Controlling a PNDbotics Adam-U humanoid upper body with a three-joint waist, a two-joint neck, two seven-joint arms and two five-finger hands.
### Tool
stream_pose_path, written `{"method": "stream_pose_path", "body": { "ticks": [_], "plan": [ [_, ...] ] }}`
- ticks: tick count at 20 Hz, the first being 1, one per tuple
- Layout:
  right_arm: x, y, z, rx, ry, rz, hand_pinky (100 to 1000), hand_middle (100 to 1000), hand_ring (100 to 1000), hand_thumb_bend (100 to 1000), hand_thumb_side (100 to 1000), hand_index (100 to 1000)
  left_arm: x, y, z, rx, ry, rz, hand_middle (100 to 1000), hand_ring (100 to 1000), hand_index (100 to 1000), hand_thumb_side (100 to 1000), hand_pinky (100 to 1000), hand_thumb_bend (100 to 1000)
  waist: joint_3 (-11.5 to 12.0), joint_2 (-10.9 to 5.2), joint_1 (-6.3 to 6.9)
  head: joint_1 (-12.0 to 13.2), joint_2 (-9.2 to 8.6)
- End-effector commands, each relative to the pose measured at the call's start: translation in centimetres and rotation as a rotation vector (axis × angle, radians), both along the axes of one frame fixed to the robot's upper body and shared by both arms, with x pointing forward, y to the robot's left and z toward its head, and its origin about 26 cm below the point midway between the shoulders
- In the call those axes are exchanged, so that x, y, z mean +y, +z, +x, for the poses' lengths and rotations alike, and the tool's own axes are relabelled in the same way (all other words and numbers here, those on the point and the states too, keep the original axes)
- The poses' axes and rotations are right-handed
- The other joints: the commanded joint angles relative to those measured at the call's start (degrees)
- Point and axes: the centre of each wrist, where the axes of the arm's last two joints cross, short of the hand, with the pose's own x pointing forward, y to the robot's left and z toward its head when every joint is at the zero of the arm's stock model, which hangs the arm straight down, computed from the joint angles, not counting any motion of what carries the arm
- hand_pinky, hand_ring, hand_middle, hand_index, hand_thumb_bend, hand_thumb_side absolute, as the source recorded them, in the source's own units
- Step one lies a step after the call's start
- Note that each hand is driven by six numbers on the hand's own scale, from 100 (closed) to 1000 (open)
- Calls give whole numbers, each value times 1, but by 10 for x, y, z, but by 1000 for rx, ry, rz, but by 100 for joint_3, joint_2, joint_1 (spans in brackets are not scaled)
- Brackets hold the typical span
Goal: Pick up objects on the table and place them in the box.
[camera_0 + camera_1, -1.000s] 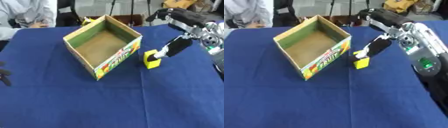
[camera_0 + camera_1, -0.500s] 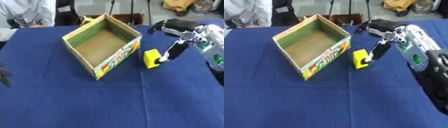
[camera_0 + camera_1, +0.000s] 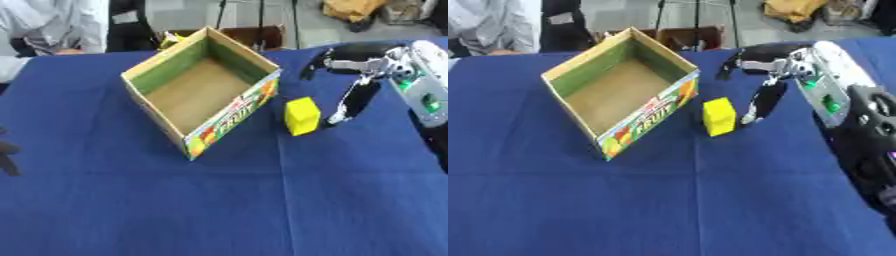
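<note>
An open cardboard box (image 3: 166,70) with a fruit print on its side stands at the middle left of the blue table, nothing showing inside it. A small yellow block (image 3: 302,116) stands upright just right of the box's right corner. My right hand (image 3: 352,98) comes in from the right, open. Its long dark fingers (image 3: 763,102) point down to the cloth right beside the block's right face, and the thumb is spread away towards the far side. Whether they touch the block I cannot tell. Only a dark bit of my left hand (image 3: 7,156) shows at the left edge.
A blue cloth (image 3: 219,200) covers the table, with open cloth in front of the box and block. My silver right forearm (image 3: 833,92) fills the right side. Behind the far edge stand a brown crate (image 3: 249,36) and some clutter.
My right hand's fingers have dropped from the block's top edge to the cloth at its right side. Block and box have stayed put.
</note>
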Motion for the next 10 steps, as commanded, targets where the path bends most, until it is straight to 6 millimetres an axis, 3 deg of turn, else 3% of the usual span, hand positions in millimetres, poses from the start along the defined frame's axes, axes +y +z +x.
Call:
{"method": "stream_pose_path", "body": {
  "ticks": [1, 10],
  "plan": [
    [1, 16, 1, 4, -17, -25, 833, 770, 941, 570, 235, 877, 1, 7, -2, -21, -1, 21, 556, 462, 881, 967, 256, 364, -5, -102, -17, -22, -57],
    [8, 20, 2, 87, -41, -32, 832, 773, 941, 541, 248, 878, 0, 8, -1, -22, -4, 18, 555, 463, 881, 965, 256, 363, 27, -65, -24, -46, -86]
  ]
}}
